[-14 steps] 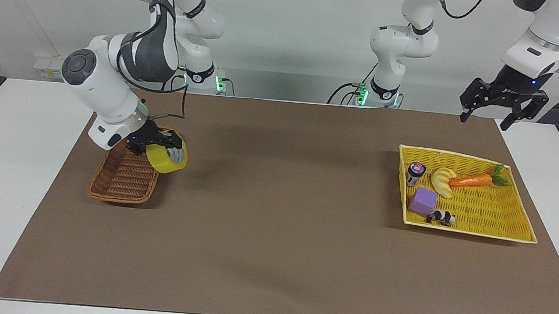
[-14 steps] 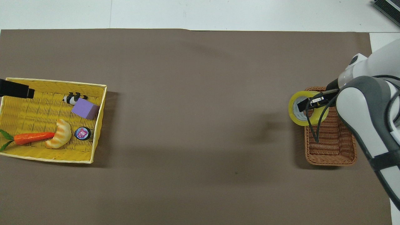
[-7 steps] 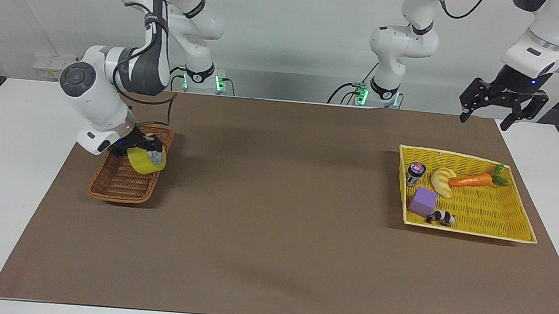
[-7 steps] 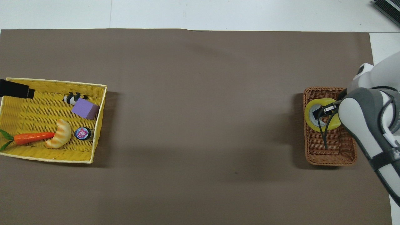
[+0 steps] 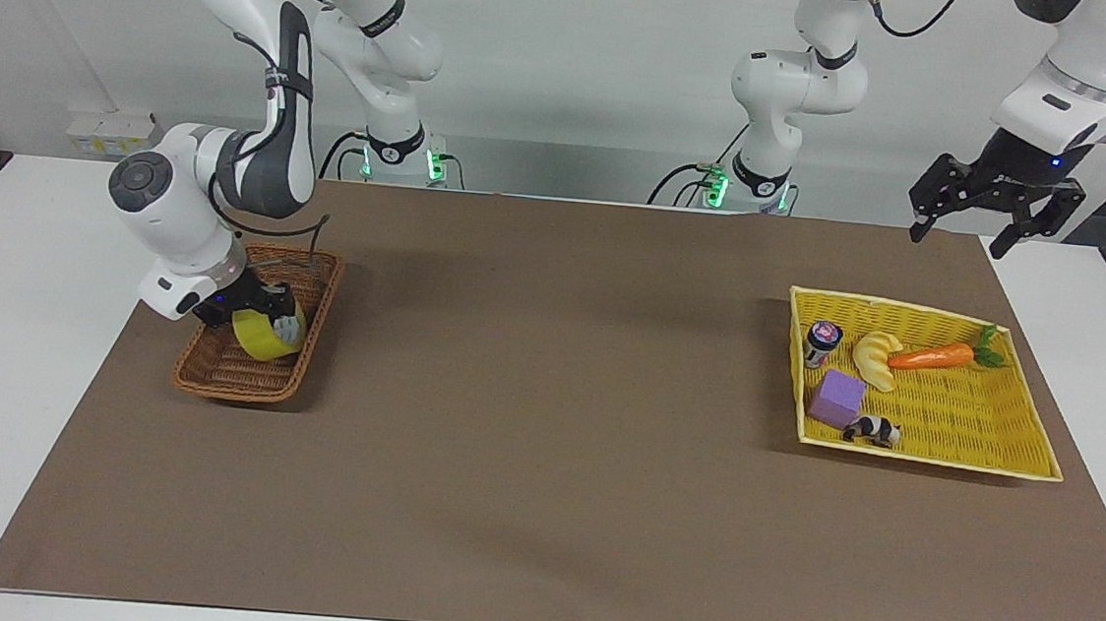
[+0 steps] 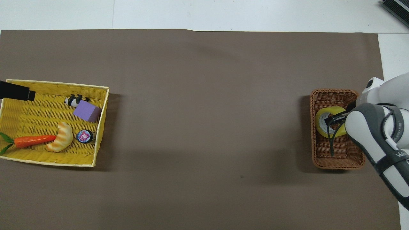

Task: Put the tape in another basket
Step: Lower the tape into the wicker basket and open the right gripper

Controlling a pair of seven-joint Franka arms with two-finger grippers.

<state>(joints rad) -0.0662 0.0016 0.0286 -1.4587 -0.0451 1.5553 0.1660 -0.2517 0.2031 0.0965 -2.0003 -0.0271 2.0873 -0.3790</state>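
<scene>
The yellow tape (image 5: 264, 339) (image 6: 330, 110) sits tilted, low inside the brown wicker basket (image 5: 241, 390) (image 6: 335, 164) at the right arm's end of the table. My right gripper (image 5: 262, 312) (image 6: 332, 120) is down in the basket right at the roll, reaching into its grey-white core. Whether it still grips the roll does not show. My left gripper (image 5: 957, 242) (image 6: 19, 92) waits open and empty in the air over the yellow tray.
The flat yellow tray (image 5: 926, 458) (image 6: 99, 127) at the left arm's end holds a carrot (image 5: 934, 355), a croissant (image 5: 875, 358), a purple block (image 5: 837, 397), a small can (image 5: 822, 340) and a panda figure (image 5: 874, 432). A brown mat covers the table.
The right arm carried the tape from above the basket's rim toward the mat's middle, across over the basket and down into it. The left arm stayed still.
</scene>
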